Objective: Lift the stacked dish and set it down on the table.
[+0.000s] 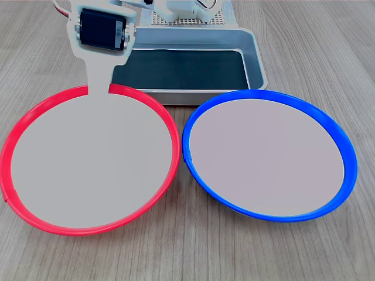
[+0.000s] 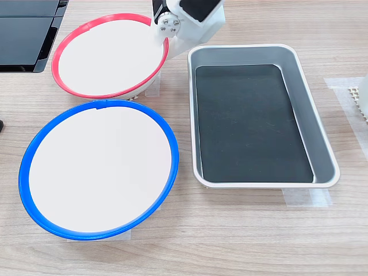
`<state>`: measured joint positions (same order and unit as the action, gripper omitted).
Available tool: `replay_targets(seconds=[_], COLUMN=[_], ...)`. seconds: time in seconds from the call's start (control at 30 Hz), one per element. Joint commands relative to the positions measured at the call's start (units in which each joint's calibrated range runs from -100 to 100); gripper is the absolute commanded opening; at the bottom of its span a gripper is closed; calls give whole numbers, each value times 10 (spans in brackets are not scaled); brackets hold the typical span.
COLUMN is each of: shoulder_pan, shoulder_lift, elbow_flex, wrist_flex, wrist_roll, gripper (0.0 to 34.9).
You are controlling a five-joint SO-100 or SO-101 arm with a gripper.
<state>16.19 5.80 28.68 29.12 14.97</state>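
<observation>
Looking at the first exterior view, the red dish (image 1: pixel 88 161) sits on the table (image 1: pixel 328 64) at the left, its rim almost touching the blue dish (image 1: pixel 269 155) at the right. The gripper (image 1: pixel 98 79) reaches its far rim, one pale finger lying over the edge — whether it pinches, I cannot tell. A sideways pull would likely knock red into blue.

In the second exterior view, the red dish (image 2: pixel 109 54) lies at the far left, the gripper (image 2: pixel 167 35) at its right edge, just beside the tray (image 2: pixel 322 138). The blue dish (image 2: pixel 98 169) crowds the near side — little open room there, with bare table (image 2: pixel 241 230) only nearer.
</observation>
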Motion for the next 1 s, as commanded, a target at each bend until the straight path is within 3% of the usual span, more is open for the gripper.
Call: replay_targets(seconds=[0.0,0.2,0.27,0.37,0.43,0.6,0.83,0.97], shoulder_pan=[17,29,29,24,16,1,9,5], shoulder_lift=[-5,-6,-12,-21,-28,-67,-213,-338], elbow_flex=[2,35,52,66,70,86,139,187], wrist_flex=[-17,-56,-67,-69,-62,-44,82,165], wrist_roll=[14,34,37,35,30,22,33,34], gripper=[0,2,51,83,131,128,119,96])
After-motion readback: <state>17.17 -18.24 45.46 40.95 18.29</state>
